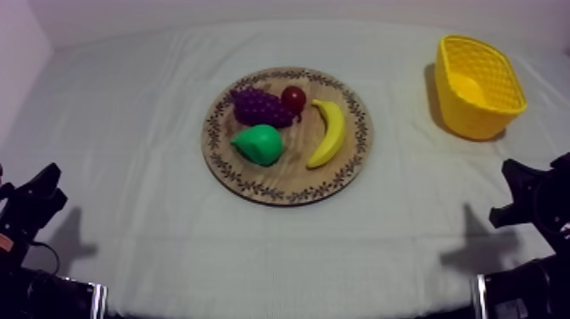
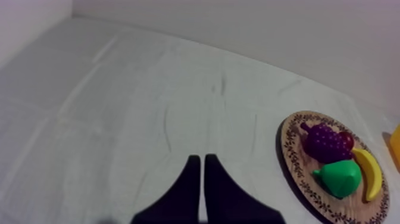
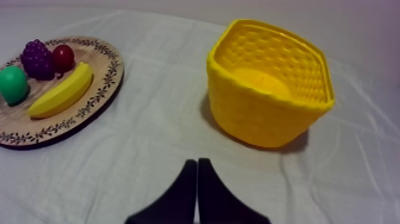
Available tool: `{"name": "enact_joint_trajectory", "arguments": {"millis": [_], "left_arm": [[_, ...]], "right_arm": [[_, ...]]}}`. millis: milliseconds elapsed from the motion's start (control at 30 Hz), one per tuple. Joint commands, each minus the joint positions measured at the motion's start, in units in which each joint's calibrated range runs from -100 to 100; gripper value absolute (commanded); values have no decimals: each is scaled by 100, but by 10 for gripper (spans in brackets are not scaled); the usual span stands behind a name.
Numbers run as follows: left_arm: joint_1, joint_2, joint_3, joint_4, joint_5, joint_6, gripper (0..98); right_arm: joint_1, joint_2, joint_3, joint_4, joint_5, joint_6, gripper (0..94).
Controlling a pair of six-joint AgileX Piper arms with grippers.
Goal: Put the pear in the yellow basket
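A smooth green pear [image 1: 259, 144] is seen at 8 o'clock on the wooden board [image 1: 293, 171], beside grapes [image 1: 259, 107], small red fruit [image 1: 293, 98] and banana [image 1: 329, 132]. The yellow basket [image 1: 475, 124] is seen bare-floored. Left gripper [image 2: 199, 157] and right gripper [image 3: 197, 161] are pressed into narrow wedges.

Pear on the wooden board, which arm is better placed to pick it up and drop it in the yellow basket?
Probably the right arm: the yellow basket stands on its side, and the pear lies only slightly left of middle on the board. Its jaws are shut.

The 2 arms are held up, fingers apparently pressed together on the left gripper [image 2: 202, 158] and right gripper [image 3: 197, 161].
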Motion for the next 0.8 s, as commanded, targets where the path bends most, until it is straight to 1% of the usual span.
{"name": "enact_joint_trajectory", "arguments": {"millis": [0, 400, 567, 633, 700, 733, 767], "left_arm": [[1, 2, -2, -3, 0, -1, 1], [1, 2, -2, -3, 0, -1, 1], [1, 2, -2, -3, 0, -1, 1], [1, 2, -2, -3, 0, 0, 1], [1, 2, -2, -3, 0, 1, 1], [1, 2, -2, -3, 0, 0, 1], [1, 2, -2, -3, 0, 1, 1]], "right_arm": [[-1, -3, 5, -3, -1, 2, 3], [-12, -3, 5, -3, -1, 6, 3], [-202, -3, -20, 33, 213, 15, 3], [-316, -3, -63, 93, 350, 57, 3], [-467, -3, -142, 211, 521, 159, 4], [-569, 10, -182, 300, 594, 207, 4], [-692, 29, -222, 444, 643, 130, 4]]}}
